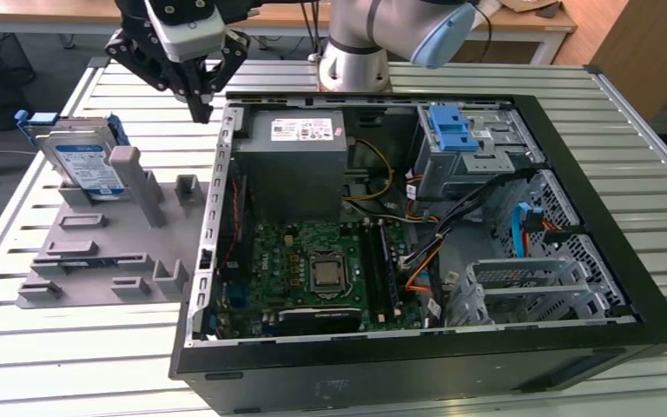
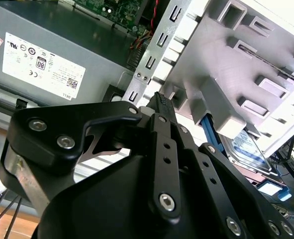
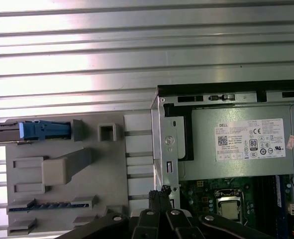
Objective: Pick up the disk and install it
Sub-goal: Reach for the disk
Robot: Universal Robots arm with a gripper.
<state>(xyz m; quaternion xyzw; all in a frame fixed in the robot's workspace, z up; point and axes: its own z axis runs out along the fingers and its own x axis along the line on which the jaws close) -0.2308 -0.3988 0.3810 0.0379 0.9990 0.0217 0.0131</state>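
Standing on edge, the silver disk [image 1: 88, 163] shows a white-and-blue label and blue frame — claw [image 1: 202, 113] closed, empty.

The arm [image 1: 357, 39] is built of silver-grey tubes, with a pale blue cap [image 1: 444, 36] on one joint. Its gripper [image 1: 202, 111] is matte black below a light grey wrist block [image 1: 183, 26]. Silver screws [image 2: 167, 201] pin its flat linkage bars, which end in slim black fingers [image 2: 162, 107].
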